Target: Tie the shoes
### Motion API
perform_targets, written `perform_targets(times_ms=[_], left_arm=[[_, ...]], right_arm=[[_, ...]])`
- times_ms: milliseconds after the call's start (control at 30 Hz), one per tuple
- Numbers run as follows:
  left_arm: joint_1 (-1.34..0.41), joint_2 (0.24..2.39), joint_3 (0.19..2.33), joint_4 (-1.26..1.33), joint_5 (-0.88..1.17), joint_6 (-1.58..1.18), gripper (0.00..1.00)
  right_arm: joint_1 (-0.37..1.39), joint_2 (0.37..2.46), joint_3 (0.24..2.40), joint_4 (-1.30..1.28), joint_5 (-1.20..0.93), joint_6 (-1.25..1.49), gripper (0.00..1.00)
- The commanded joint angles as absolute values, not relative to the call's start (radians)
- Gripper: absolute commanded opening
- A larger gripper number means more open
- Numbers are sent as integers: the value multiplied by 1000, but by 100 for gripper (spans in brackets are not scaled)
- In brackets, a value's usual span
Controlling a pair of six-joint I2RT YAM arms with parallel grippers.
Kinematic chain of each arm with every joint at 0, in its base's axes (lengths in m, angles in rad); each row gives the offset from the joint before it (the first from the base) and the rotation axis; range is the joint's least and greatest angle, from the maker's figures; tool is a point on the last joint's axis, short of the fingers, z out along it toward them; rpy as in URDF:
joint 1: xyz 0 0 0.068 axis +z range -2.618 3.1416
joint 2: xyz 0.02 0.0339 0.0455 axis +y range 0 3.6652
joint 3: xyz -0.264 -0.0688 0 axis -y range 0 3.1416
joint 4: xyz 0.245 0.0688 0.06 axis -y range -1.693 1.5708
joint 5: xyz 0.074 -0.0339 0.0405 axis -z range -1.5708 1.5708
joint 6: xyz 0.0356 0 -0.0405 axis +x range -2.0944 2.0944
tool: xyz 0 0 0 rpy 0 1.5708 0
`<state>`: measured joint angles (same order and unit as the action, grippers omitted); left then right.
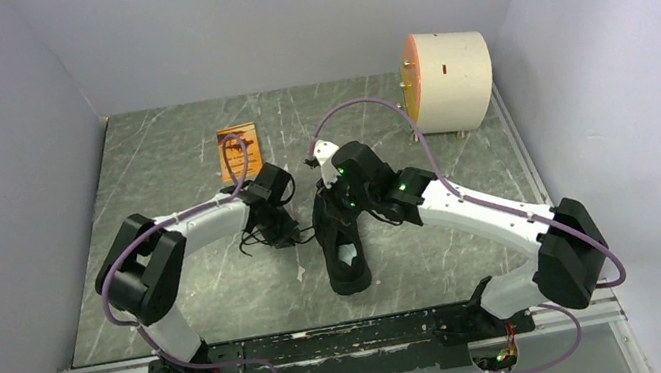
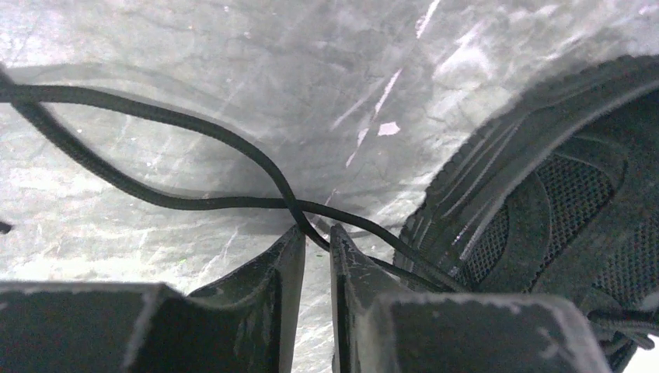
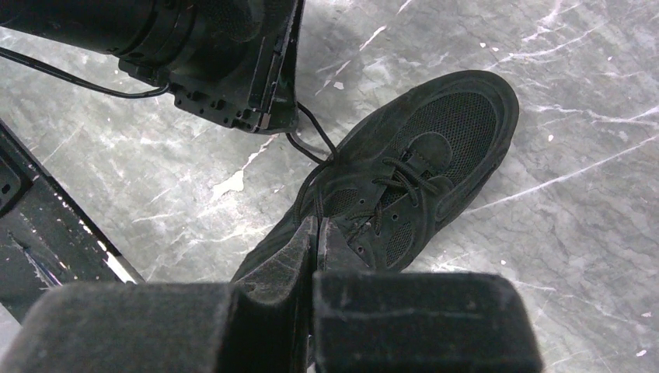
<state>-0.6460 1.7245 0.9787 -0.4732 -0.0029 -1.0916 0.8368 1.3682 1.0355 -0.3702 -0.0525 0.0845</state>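
The black sneaker lies mid-table, its opening with the pale insole patch towards me. In the left wrist view its side fills the right. Two black lace strands cross on the floor. My left gripper sits low beside the shoe's left side, jaws a narrow gap apart, and one strand runs across the gap at the tips. My right gripper is over the laced part of the shoe, shut, with a lace strand running into its tips. It also shows in the top view.
An orange card lies at the back left. A white cylinder stands at the back right. Grey walls enclose the table. A metal rail runs along the near edge. The left arm's wrist is close to the right gripper.
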Motion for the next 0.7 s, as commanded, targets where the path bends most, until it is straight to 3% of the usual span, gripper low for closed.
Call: perform_targets(times_ms=[0, 200, 300, 433, 667], left_arm=[[-662, 1818, 977, -630, -131, -1103, 25], [-667, 1880, 1029, -681, -182, -1033, 27], [-669, 1860, 1018, -597, -138, -905, 8], [-676, 1720, 1026, -552, -150, -741, 5], [-678, 1458, 962, -422, 16, -672, 5]], right_arm=[[831, 1330, 1030, -314, -43, 92, 0], [831, 1315, 1025, -314, -37, 100, 0], [831, 1303, 1016, -314, -37, 108, 0], [831, 1294, 1007, -314, -43, 138, 0], [830, 1278, 1007, -322, -65, 141, 0]])
